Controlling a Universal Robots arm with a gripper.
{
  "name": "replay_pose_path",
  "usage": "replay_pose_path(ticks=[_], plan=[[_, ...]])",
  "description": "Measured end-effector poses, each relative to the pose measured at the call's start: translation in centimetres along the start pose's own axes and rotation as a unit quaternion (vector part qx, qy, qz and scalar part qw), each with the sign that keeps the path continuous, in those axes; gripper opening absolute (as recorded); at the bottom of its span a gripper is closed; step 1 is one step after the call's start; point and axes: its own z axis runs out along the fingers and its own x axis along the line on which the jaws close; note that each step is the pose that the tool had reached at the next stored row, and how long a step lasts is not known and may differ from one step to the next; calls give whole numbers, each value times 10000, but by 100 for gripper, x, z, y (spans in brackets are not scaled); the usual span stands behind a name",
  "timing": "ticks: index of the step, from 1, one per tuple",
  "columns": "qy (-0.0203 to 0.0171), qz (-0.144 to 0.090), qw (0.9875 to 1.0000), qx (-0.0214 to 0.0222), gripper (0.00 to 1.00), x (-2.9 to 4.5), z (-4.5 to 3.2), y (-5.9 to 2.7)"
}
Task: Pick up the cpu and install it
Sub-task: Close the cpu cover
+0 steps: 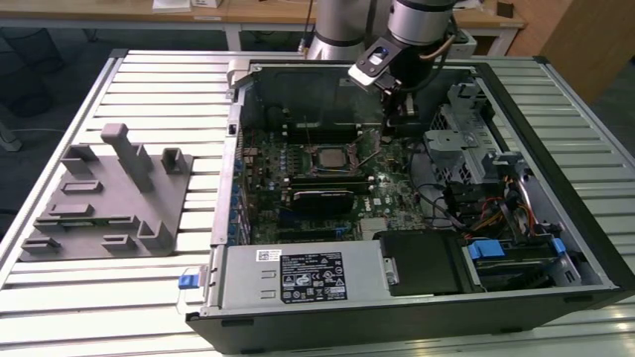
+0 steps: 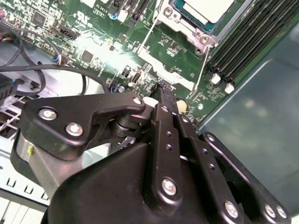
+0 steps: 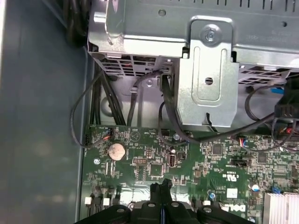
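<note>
We see a large black-and-white label (image 1: 311, 277) on the grey box at the near end of the open case (image 1: 397, 327), with a smaller white sticker (image 1: 268, 255) just beside it; both carry dense print and small marks. The green board (image 3: 187, 158) is covered in fine white lettering in both wrist views; a white sticker (image 3: 232, 192) lies on it near a silvery coin cell (image 3: 116, 151).

The arm (image 1: 421, 22) comes down from the far side of the surface (image 1: 149, 82) and points its wrist steeply into the case; the pincer (image 1: 395, 119) hangs over the board, to the exterior view's right of the socket (image 1: 328, 158) and near the case's far wall. In the second wrist view the pincer (image 2: 161, 88) shows its black fingers (image 2: 164, 121) pressed together, and in the first wrist view the pincer (image 3: 161, 186) has its tips meeting in a thin seam; it is closed with nothing between them. Whether the tips touch the board we cannot tell.

The cpu (image 1: 328, 157) lies flat inside the socket, apart from the pincer; in the second wrist view the cpu (image 2: 205, 8) shows its pale metal top within the socket's frame (image 2: 187, 30), beside the dark memory slots (image 2: 247, 42). A grey fixture (image 1: 109, 201) stands on the surface to the exterior view's left of the case.
</note>
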Motion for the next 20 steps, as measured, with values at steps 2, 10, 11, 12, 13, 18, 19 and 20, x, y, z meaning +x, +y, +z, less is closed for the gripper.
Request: replay_pose_path(ticks=[2, 10, 11, 12, 13, 18, 19, 20], plan=[[0, 0, 10000, 2, 11, 0, 21, 16], [0, 0, 10000, 9, 11, 3, 158, 35], [0, 0, 10000, 10, 11, 4, 175, 35], [-4, 0, 10000, 10, 11, 4, 184, 35], [-10, -1, 10000, 10, 11, 4, 184, 35], [-10, -1, 10000, 10, 11, 7, 185, 1], [-9, -1, 10000, 10, 11, 8, 184, -26], [-7, -1, 10000, 10, 11, 9, 184, -54]])
